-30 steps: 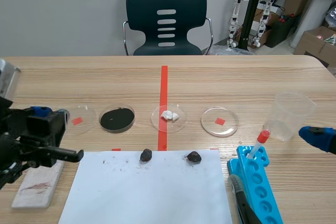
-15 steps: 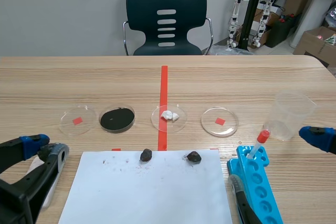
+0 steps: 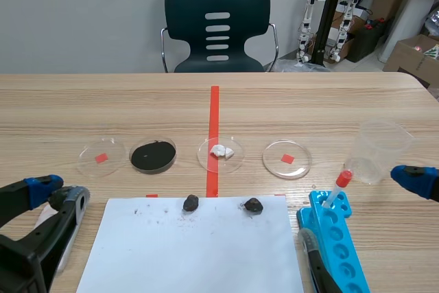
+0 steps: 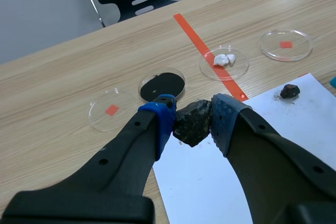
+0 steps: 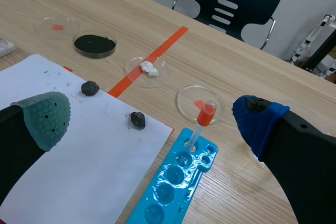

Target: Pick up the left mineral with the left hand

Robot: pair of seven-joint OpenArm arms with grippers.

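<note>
The wooden table (image 3: 343, 101) and the white sheet (image 3: 199, 252) in the lower middle of the frame look as they do a second ago, so the only real change is in the left arm. A second ago it stands higher on the left edge with its gripper pointing right; now it lies in the lower-left corner, where it already is half a second ago, with barely a shift since. The left gripper (image 3: 60, 192) points up the frame, its fingers closed on a dark stone. From its own wrist camera the left mineral (image 4: 192, 121) shows in the gap between the two pads, and that is a hold, not just a line of sight. The right gripper (image 5: 149, 115) keeps its place at the right edge, fingers wide apart and empty, near the blue tube rack (image 3: 336, 238) in the lower right. Another mineral lies untouched at the upper edge of the sheet, just left of centre, well apart from the left gripper, with the right mineral (image 3: 253, 204) to its right. I judge that the arm is now holding the stone still, with the fingers already closed on it
</note>
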